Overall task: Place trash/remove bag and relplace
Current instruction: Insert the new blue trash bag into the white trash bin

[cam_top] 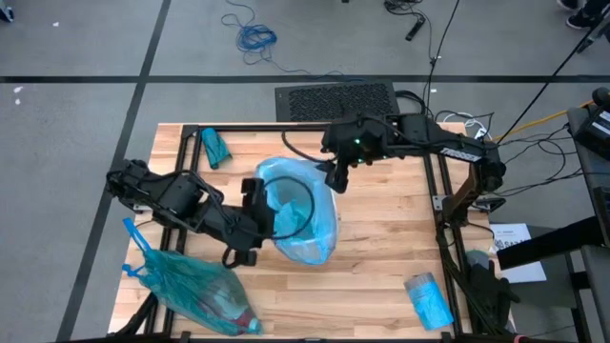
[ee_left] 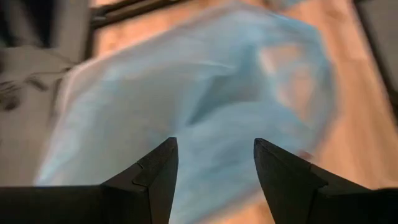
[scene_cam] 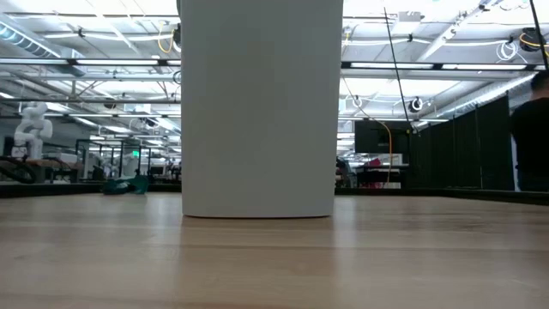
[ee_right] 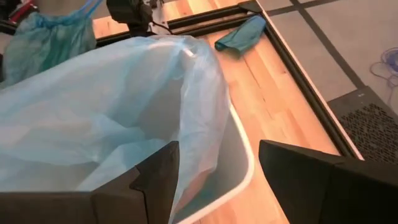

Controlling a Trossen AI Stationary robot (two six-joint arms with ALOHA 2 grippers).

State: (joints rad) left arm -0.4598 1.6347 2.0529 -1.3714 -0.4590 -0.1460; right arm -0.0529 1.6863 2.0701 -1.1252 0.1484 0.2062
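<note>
A white bin [scene_cam: 257, 107] stands mid-table, lined with a pale blue bag [cam_top: 303, 214] whose mouth is draped over the rim [ee_right: 249, 168]. My left gripper [cam_top: 259, 211] is open at the bin's left side; the blue bag [ee_left: 205, 81] fills its wrist view just beyond the fingertips [ee_left: 214, 146]. My right gripper [cam_top: 335, 179] hangs open over the bin's far right rim, with nothing between its fingers [ee_right: 217, 149]. A full, tied green bag [cam_top: 195, 291] lies on its side at the near left; the trash itself is hidden, apart from something reddish showing through the bag.
A folded teal bag [cam_top: 214, 148] lies flat at the far left corner, also seen in the right wrist view [ee_right: 242, 34]. A blue packet [cam_top: 429, 300] lies at the near right. Black frame rails [cam_top: 438, 205] border the tabletop. Bare wood lies right of the bin.
</note>
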